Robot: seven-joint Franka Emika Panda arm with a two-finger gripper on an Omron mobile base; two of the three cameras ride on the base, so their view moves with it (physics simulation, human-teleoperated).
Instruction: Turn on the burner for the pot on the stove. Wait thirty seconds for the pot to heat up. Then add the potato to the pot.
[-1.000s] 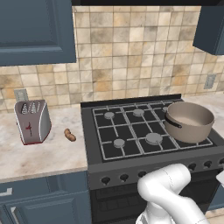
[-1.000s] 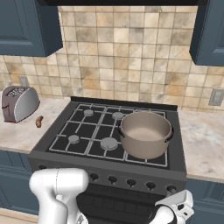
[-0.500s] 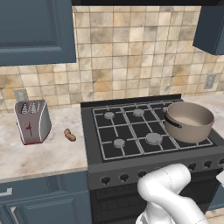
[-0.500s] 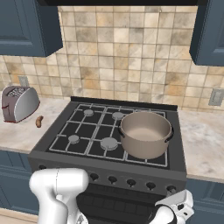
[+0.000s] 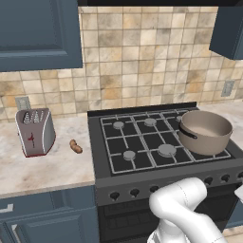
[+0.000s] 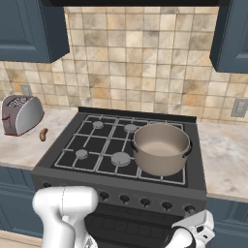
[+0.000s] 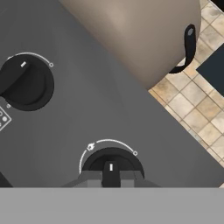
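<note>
i've got the pincer (image 7: 111, 174) clamped shut on the knob (image 7: 111, 168) below the pot (image 5: 205, 130) at the stove's (image 5: 142, 142) near right, potato (image 5: 75, 146) waiting on the desk (image 5: 42, 166) left, so a slow, square twist seems best.

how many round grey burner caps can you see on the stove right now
5 round grey burner caps on the black gas stove: back left, back middle, front left, front middle, and back right partly behind the pot. The grey-brown metal pot may hide more.

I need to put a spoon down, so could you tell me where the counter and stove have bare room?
Bare counter lies between the potato and the stove, and right of the stove. The left grates are free; the pot crowds the front right.
</note>
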